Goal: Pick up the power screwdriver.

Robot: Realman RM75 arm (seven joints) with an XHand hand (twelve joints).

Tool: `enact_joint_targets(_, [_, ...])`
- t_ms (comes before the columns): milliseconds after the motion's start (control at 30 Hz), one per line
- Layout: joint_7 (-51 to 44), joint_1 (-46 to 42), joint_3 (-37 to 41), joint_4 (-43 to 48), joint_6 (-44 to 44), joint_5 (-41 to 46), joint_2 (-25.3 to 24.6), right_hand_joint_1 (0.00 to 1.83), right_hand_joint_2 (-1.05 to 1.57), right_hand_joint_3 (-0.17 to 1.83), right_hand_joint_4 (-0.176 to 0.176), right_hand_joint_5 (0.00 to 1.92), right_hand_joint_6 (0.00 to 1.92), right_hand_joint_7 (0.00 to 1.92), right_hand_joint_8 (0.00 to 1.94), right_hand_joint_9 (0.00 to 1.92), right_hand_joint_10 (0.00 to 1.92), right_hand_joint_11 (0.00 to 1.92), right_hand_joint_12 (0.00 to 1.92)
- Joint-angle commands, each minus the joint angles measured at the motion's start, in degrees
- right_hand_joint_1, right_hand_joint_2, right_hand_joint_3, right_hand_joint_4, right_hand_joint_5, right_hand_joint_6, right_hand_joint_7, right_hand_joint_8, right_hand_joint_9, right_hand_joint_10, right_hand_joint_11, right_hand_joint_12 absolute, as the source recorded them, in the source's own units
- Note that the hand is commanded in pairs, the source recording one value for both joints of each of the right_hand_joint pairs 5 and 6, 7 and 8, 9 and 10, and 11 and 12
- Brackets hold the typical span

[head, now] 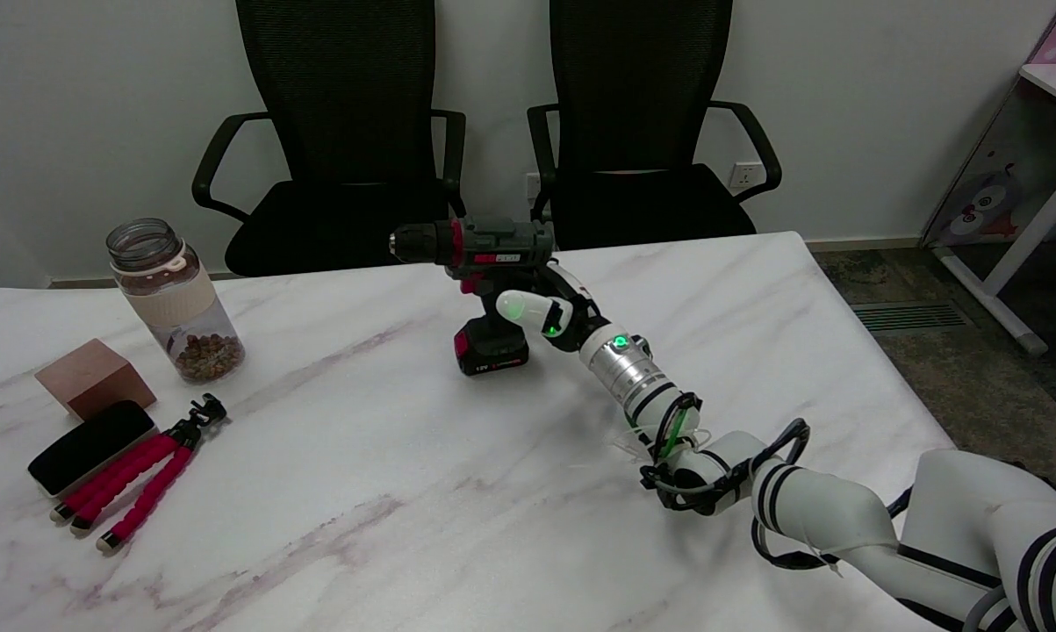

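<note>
At the left edge of the marble table (387,491), around nine o'clock from its centre, a pinkish-brown block (93,377) sits beside a black case (89,446). Just to the right of these lies a small tripod (146,487) with red padded legs, folded, its black head pointing toward one o'clock. Above them, at about ten o'clock, a clear jar (172,298) with a cream band stands upright, brown pieces at its bottom.

Near the far middle of the table, at twelve o'clock, the power screwdriver (484,281) stands upright on its battery base, the chuck pointing toward nine o'clock. The right hand (549,303) is at the tool's handle from the four o'clock side; a white fingertip lies across the front of the grip, but whether the fingers are fully clasped around it cannot be told. The white arm runs off toward five o'clock.

Behind the table stand two black office chairs (343,132).
</note>
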Motion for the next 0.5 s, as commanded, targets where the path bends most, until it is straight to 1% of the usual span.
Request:
enact_joint_targets(33, [1.98,0.17,-0.07,-0.10,-0.41,-0.17,-0.69,0.86,-0.40,1.02,0.176,0.42,0.42,0.42,0.42,0.24,0.24,0.29,0.29])
enact_joint_targets(500, [2.05,0.57,-0.12,-0.07,-0.24,-0.52,-0.69,0.86,-0.37,0.98,0.176,0.42,0.42,0.42,0.42,0.23,0.23,0.27,0.27])
